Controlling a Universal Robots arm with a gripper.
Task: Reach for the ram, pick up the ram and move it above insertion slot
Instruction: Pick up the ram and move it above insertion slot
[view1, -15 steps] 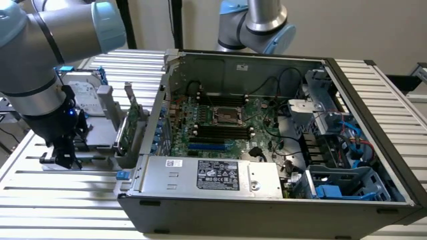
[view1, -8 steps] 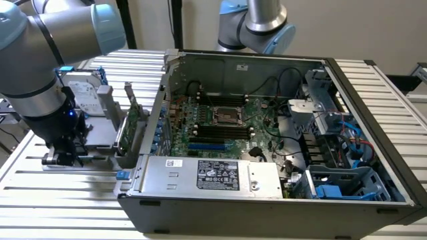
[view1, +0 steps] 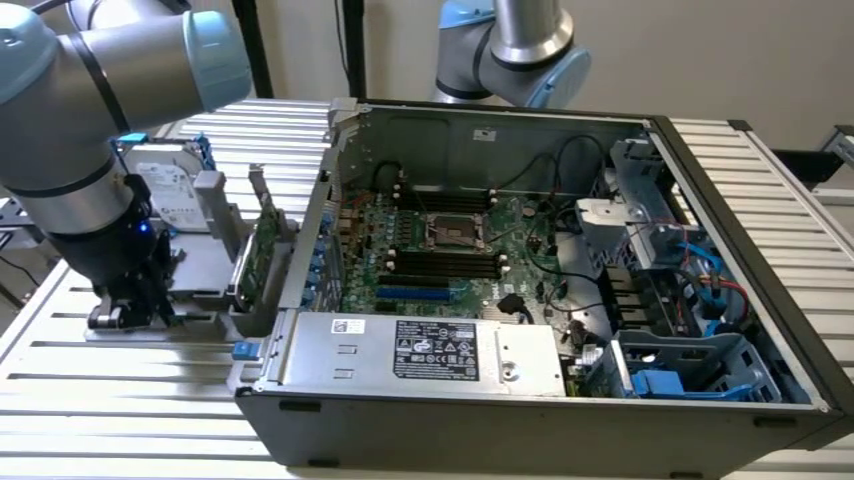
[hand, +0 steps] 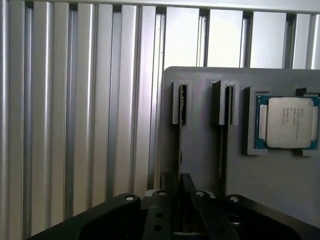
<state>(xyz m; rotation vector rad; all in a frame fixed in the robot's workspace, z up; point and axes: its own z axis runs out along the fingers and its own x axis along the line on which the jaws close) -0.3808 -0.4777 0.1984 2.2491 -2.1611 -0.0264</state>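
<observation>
One grey-and-blue robot arm (view1: 80, 130), with the gripper (view1: 130, 318) down on the flat grey plastic parts holder (view1: 203, 270), at roughly 9 o'clock of the open black computer case (view1: 534, 430) in the exterior view. Step in hand, my read: the reach/grasp end, nothing lifted yet. The ram (hand: 179, 150), a long thin flat circuit-board stick, looks to stand edge-on as a dark strip in a holder slot, running in under the gripper. A square silver processor (hand: 287, 122) sits in a recess beside the slots. Hand state: mostly shut. Black memory slots (view1: 447, 265) on the green motherboard (view1: 400, 225) lie about 3 o'clock from the gripper, well apart. Next move calls for a centred pinch and a straight lift up out of the slot, clear of the upright green expansion card (view1: 267, 235) between holder and case.
</observation>
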